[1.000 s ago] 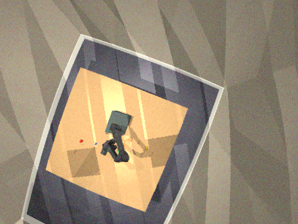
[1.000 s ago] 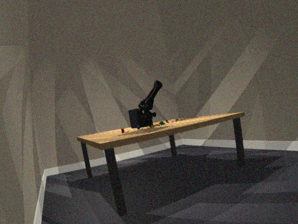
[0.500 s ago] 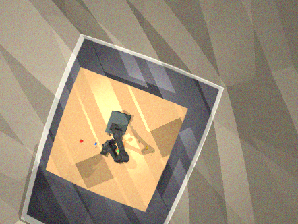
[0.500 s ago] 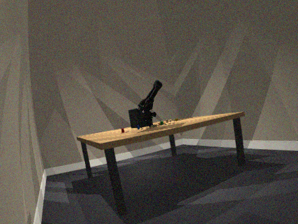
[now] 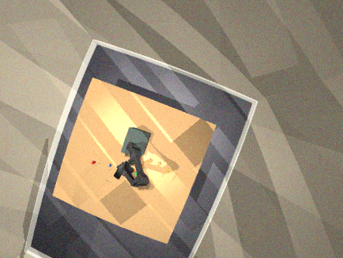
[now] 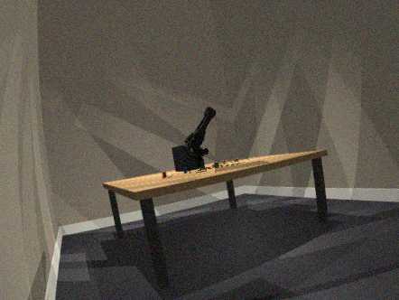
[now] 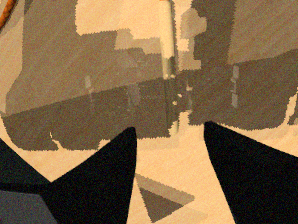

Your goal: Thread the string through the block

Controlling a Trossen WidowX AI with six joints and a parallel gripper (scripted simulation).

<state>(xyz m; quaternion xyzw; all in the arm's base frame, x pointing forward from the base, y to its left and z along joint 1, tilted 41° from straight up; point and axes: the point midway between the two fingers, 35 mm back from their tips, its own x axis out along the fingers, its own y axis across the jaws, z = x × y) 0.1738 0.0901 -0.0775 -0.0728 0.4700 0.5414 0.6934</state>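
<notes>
In the wrist view a thin pale wooden stick (image 7: 168,37) runs up and down the picture, its upper end cut off by the frame. Its lower end is in shadow near the gap between the fingertips. My gripper (image 7: 169,132) is partly open, with a wide gap between its fingers, and neither finger touches the stick. A piece of orange string (image 7: 7,16) shows at the top left corner; whether it joins this stick is not visible. The wooden block and the button cannot be made out in any view.
A red object (image 5: 93,162) (image 6: 164,174) and a blue one (image 5: 110,165) (image 6: 185,171) lie on the table (image 5: 77,183). A green object (image 5: 136,174) (image 6: 217,165) is beside the arm, and a yellow one (image 5: 169,170) (image 6: 236,160) lies farther off.
</notes>
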